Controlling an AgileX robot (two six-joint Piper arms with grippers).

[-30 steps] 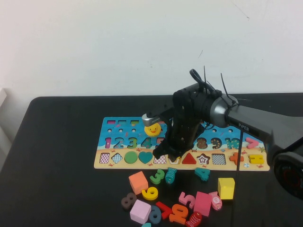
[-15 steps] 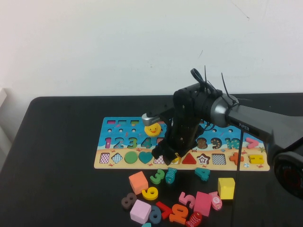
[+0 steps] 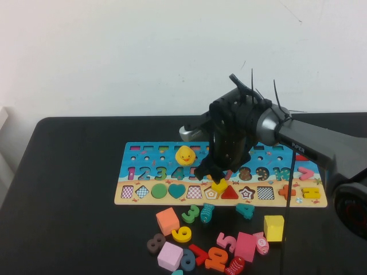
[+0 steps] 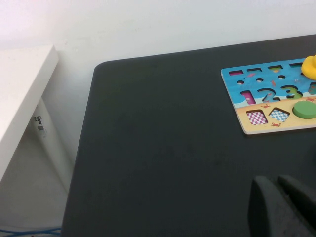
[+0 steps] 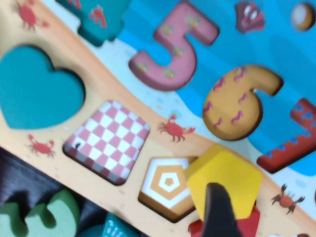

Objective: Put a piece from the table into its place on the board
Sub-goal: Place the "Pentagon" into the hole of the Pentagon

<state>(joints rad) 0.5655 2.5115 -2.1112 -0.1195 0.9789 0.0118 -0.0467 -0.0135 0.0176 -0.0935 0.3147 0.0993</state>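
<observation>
My right gripper (image 3: 214,175) hangs over the lower row of the puzzle board (image 3: 123,198), open by a yellow pentagon piece (image 3: 219,185). The piece lies on the board, between the empty pentagon slot (image 3: 211,193) and the red triangle (image 3: 229,193). In the right wrist view the yellow pentagon (image 5: 224,177) overlaps the red triangle (image 5: 247,226), beside the pentagon slot (image 5: 168,186). One dark finger (image 5: 219,212) crosses the piece. My left gripper (image 4: 276,197) is shut and empty over bare black table, short of the board's left end (image 4: 243,121).
A yellow duck (image 3: 184,155) sits on the board's top row. Loose pieces lie in front of the board: an orange cube (image 3: 167,220), a pink cube (image 3: 170,255), a yellow cube (image 3: 274,227) and several numbers. A white shelf (image 4: 22,94) stands left of the table.
My right gripper has risen and shifted right from the pentagon slot, leaving the yellow pentagon on the board. The left arm has not moved.
</observation>
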